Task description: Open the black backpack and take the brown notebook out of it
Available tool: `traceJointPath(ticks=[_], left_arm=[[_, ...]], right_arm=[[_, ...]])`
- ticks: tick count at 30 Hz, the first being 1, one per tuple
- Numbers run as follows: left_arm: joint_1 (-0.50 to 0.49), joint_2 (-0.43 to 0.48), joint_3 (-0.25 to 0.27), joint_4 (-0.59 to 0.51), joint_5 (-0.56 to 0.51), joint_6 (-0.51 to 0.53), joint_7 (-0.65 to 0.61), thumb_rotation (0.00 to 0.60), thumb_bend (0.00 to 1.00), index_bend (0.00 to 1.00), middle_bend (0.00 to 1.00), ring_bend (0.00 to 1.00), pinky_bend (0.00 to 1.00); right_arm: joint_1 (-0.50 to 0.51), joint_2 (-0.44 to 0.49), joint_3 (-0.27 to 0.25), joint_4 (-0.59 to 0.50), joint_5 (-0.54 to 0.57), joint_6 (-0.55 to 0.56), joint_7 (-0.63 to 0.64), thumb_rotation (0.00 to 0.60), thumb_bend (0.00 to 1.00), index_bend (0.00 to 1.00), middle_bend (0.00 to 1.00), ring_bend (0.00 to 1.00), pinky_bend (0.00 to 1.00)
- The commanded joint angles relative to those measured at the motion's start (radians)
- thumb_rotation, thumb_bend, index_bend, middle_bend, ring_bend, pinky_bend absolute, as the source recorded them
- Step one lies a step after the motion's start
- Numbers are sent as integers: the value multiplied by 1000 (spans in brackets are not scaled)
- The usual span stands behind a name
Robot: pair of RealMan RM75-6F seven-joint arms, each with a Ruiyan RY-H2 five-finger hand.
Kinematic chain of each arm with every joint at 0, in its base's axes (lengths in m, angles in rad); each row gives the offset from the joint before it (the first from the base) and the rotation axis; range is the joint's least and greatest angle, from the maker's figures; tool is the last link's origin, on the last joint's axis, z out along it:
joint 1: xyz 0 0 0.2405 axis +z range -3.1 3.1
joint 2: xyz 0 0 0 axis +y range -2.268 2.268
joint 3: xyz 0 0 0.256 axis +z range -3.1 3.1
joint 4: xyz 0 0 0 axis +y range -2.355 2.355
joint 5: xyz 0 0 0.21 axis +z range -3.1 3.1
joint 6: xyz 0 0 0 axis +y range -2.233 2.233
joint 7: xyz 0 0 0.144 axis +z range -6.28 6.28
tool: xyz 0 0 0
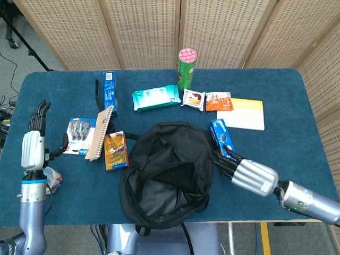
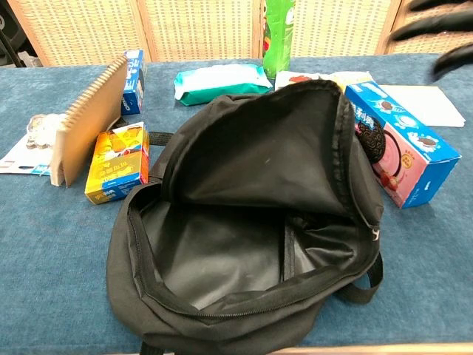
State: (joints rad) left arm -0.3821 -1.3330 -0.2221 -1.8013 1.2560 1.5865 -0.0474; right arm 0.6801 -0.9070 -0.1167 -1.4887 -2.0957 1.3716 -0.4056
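The black backpack lies unzipped at the table's front centre, and its inside shows only dark lining. The brown spiral notebook stands on edge to the left of the bag, leaning by the orange box; it also shows in the chest view as the notebook. My left hand is raised at the far left, fingers straight and close together, holding nothing and apart from the notebook. My right hand is at the bag's right side with dark fingers stretched toward it, holding nothing. Only blurred fingertips show in the chest view.
Along the back stand a blue box, a teal wipes pack, a green can, two snack packs and a yellow-and-white pad. A blue cookie box lies beside the bag's right. A blister pack lies by the notebook.
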Motion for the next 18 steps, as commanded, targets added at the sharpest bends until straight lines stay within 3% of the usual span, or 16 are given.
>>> traceJointPath(ticks=[1, 6, 11, 18], left_arm=[[50, 20, 46, 6, 41, 17, -25, 600, 467, 0, 0, 0, 25], [126, 24, 86, 8, 94, 78, -87, 600, 468, 0, 0, 0, 25], [205, 41, 121, -9, 111, 134, -114, 600, 470, 0, 0, 0, 25], [292, 89, 203, -37, 157, 143, -114, 600, 476, 0, 0, 0, 14]], right_arm=[[-161, -22, 18, 97, 148, 166, 31, 600, 53, 284, 33, 0, 137], [-321, -142, 79, 58, 352, 285, 50, 600, 115, 261, 0, 0, 114], [-414, -233, 110, 0, 447, 355, 89, 600, 93, 188, 0, 0, 51], [-507, -277, 83, -167, 507, 347, 134, 600, 0, 72, 0, 0, 0]])
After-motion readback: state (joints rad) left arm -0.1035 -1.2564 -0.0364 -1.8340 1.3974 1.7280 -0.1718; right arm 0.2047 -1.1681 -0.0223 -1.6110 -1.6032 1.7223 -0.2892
